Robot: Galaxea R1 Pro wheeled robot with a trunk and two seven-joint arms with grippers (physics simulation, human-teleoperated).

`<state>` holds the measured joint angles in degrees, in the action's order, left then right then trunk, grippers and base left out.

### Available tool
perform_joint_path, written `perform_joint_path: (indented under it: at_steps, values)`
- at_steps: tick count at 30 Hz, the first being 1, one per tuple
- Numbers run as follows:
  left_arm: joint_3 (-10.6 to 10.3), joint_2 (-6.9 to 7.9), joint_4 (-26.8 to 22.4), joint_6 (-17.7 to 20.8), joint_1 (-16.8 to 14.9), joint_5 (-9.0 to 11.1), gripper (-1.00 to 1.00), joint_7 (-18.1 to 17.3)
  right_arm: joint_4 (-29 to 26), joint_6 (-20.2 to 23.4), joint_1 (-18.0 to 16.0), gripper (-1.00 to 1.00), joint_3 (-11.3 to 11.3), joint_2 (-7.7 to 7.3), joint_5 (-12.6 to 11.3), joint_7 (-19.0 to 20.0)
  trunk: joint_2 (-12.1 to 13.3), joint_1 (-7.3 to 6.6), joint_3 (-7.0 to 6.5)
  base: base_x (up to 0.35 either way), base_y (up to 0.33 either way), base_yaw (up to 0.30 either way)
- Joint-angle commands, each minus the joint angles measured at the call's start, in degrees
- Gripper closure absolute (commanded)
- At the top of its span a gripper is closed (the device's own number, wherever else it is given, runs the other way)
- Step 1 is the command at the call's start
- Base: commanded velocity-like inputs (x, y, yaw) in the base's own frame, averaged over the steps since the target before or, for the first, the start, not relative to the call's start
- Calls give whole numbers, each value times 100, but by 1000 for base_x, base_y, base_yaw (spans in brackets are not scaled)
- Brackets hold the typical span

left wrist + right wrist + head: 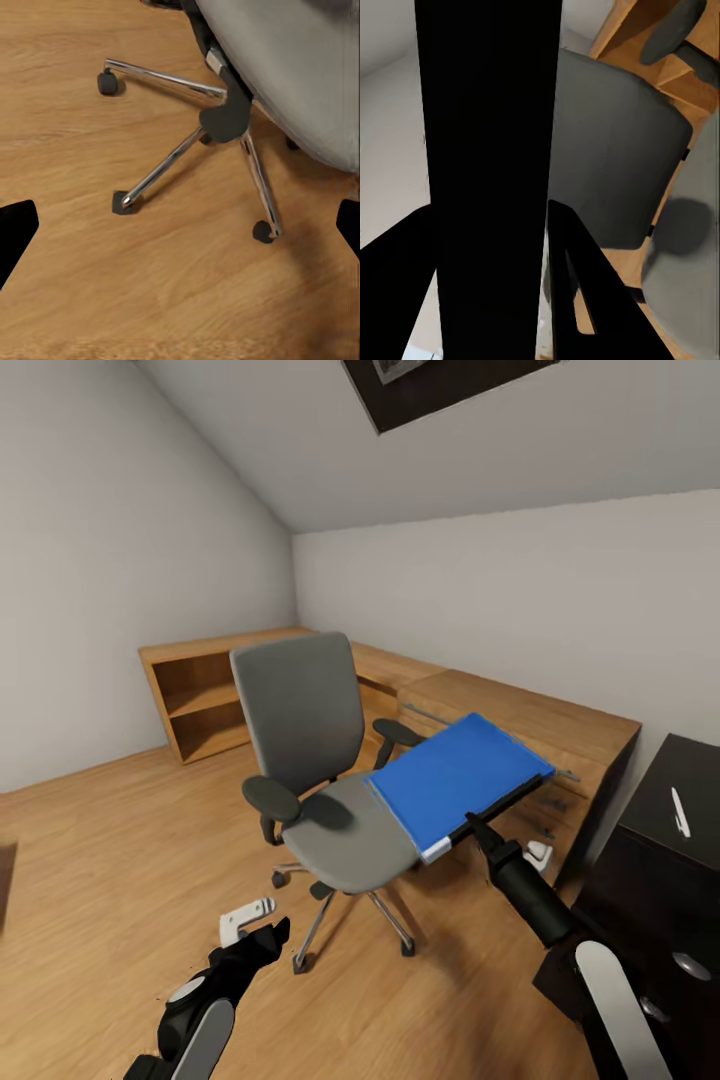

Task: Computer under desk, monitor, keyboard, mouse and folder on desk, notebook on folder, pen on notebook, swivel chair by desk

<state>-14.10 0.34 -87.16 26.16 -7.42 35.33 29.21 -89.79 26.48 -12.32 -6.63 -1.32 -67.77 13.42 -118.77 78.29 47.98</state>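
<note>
Folder (458, 772) clamped in my right end effector (478, 828), lifted off chair (320, 780). Left end effector (262, 932) open. Next: carry to bench (665, 800).

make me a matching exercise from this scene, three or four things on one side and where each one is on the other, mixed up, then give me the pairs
Things:
1. folder
2. pen
3. swivel chair
4. left gripper

Places:
A. lying on the black desk
B. standing on the wood floor before the light-wood unit
C. held up at one edge by the right gripper, above the chair seat
D. low over the floor near the chair's chrome base

Pairs: 1-C, 2-A, 3-B, 4-D
</note>
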Motion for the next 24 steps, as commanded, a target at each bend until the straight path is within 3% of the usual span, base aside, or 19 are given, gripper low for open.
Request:
perform_joint_path:
  at_steps: [1,3,4,8,11,13,15,16,18,20,24]
  values:
    - [-130,3,54,11,-5,32,-100,56,-2,32,-3,100,-85,1,-23,5,39,-23,-13,0,0,-18]
    - [-295,-3,135,11,-5,22,-100,58,-4,26,-1,100,-280,0,-25,3,119,-67,-49,0,0,-162]
    - [-363,-13,177,15,-5,24,-100,59,-5,24,-4,100,-482,0,-15,-29,159,-89,-67,0,0,-258]
    - [-486,-115,380,19,-5,19,-100,59,-4,24,-3,100,-598,0,4,-383,320,-177,-139,0,0,-264]
    - [-548,-436,786,40,-5,-59,-100,39,-5,28,-2,100,-742,-6,3,-550,440,-243,-193,0,0,-267]
    - [-557,-552,958,51,-5,-226,-100,32,-7,33,-5,100,-804,-8,2,-569,520,-287,-229,0,0,-267]
    - [-562,-746,1227,59,-4,-567,-100,27,-5,43,-3,100,-864,-29,1,-584,601,-331,-265,0,0,-267]
    - [-563,-891,1391,61,-5,-854,-100,30,-6,46,-5,100,-898,-93,1,-589,641,-353,-283,0,0,-267]
    - [-562,-984,1513,63,-5,-1162,-100,22,-4,61,-6,100,-928,-200,-11,-593,721,-397,-318,0,0,-267]
    - [-553,-1010,1674,61,-5,-1306,-100,13,-4,70,-5,100,-972,-310,-20,-589,801,-441,-354,0,0,-267]
    - [-531,-947,2159,31,-5,-1379,-100,16,12,81,-4,100,-1122,-471,-25,-587,962,-529,-426,0,0,-267]
